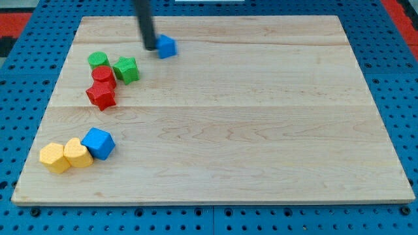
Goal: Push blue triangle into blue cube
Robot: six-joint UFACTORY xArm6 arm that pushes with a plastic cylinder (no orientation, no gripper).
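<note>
While my tip (151, 47) touches blue triangle (167, 46) near top edge, blue cube (98, 143) well apart.

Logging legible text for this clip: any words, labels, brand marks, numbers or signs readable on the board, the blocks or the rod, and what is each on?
None: no text, number or sign is readable anywhere in the camera view.
The wooden board is bare grain.
The blue triangle, blue cube and the other blocks show plain faces.
My tip, at the triangle's left side, carries no marking.

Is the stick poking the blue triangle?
Touching. The camera view shows my tip pressed against the left side of the blue triangle, with no board visible between them.
</note>
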